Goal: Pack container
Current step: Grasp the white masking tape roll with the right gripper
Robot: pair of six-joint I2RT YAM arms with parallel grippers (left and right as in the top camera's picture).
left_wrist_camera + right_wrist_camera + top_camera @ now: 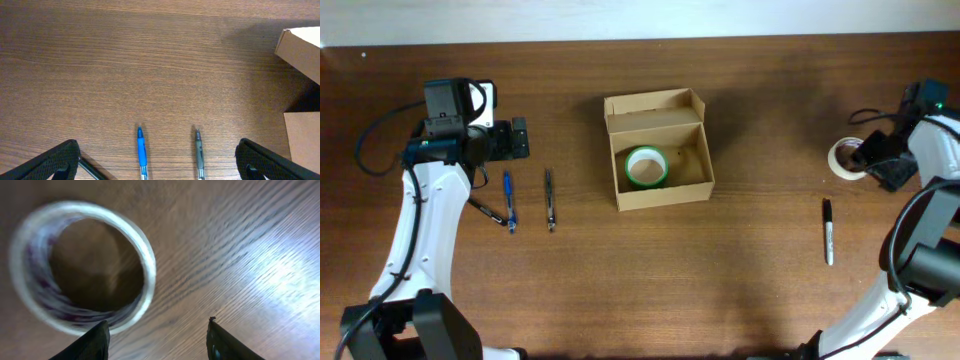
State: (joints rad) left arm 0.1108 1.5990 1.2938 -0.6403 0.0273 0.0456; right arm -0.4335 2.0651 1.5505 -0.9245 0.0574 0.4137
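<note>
The container (pixel 656 193), a tan cardboard box with its flap lid open, sits mid-table; its corner shows in the left wrist view (pixel 300 47). A green tape roll (pixel 646 166) lies inside it. A white tape roll (pixel 844 157) lies at the far right, large in the right wrist view (pixel 80 265). My right gripper (pixel 880 160) (pixel 157 340) is open beside it, one finger at the roll's rim. My left gripper (pixel 515 140) (pixel 157 162) is open above a blue pen (pixel 508 198) (pixel 142 155) and a grey pen (pixel 550 198) (pixel 199 155).
A black marker (pixel 827 230) lies at the right front. A thin dark pen (pixel 488 210) lies left of the blue pen and shows by the left finger in the left wrist view (pixel 92 170).
</note>
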